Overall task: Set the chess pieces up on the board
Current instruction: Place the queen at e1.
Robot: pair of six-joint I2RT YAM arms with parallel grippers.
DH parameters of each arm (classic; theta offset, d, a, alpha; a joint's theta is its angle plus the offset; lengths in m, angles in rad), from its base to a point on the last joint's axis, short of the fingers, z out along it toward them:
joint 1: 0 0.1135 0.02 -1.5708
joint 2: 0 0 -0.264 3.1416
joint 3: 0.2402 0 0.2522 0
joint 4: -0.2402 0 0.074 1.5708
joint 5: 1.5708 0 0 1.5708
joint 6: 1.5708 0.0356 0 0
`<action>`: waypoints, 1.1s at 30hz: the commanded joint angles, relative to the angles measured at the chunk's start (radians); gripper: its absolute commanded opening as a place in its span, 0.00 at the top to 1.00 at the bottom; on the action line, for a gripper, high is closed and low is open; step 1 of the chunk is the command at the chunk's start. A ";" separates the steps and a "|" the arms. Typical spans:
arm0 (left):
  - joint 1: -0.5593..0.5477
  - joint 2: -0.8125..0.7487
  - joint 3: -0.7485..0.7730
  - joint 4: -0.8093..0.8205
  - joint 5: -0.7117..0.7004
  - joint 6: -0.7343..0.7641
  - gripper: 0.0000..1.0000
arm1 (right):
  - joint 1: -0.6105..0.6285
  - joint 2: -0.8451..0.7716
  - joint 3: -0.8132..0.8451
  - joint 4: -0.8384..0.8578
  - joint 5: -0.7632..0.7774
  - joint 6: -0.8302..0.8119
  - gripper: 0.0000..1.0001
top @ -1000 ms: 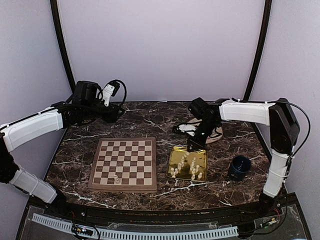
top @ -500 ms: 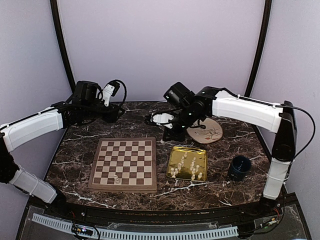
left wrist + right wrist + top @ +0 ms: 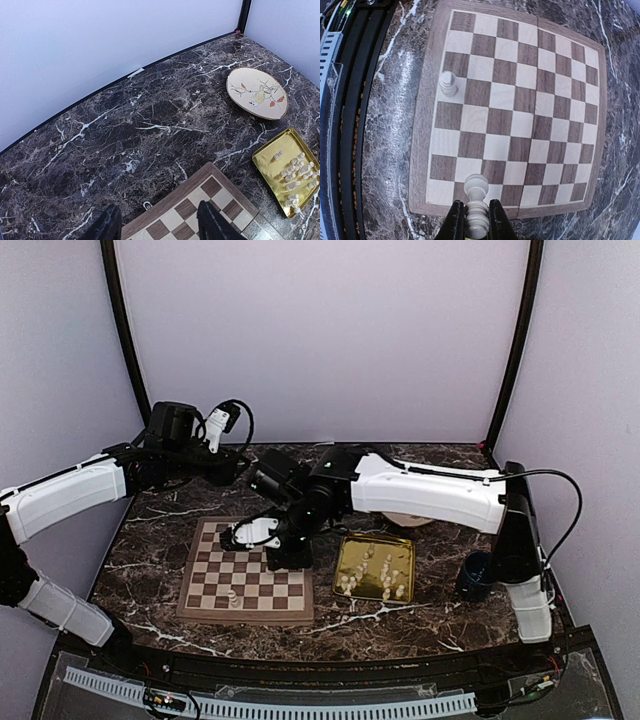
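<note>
The board (image 3: 215,540) lies on the left half of the marble table. One cream-white piece (image 3: 233,597) stands on it near the front edge, and it also shows in the right wrist view as the piece (image 3: 449,83) by the frame. My right gripper (image 3: 475,202) is shut on another cream-white chess piece (image 3: 477,189), held above the board (image 3: 520,100) by its edge. From above, this right gripper (image 3: 290,558) hangs over the board's right side. The remaining chess pieces (image 3: 378,572) lie on a gold tray. My left gripper (image 3: 159,212) is open and holds nothing, above the board's far corner (image 3: 200,200).
The gold tray (image 3: 345,545) sits just right of the board, with a dark blue cup (image 3: 480,575) further right. A painted oval plate (image 3: 257,92) lies at the back right. The right arm (image 3: 430,490) stretches across the table's middle. Walls close in the back and the sides.
My right arm has swung left from the gold tray to above the board's right side, with a chess piece in its gripper. The left arm has not moved.
</note>
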 commanded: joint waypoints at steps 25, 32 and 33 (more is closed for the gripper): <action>0.004 -0.056 -0.001 -0.011 0.016 0.002 0.45 | 0.085 0.298 0.283 -0.040 -0.046 0.005 0.93; 0.004 -0.055 -0.002 -0.012 0.015 0.002 0.45 | 0.087 0.320 0.291 -0.048 -0.049 0.008 0.92; 0.005 -0.055 -0.002 -0.014 0.015 0.002 0.46 | 0.087 0.320 0.291 -0.047 -0.050 0.010 0.92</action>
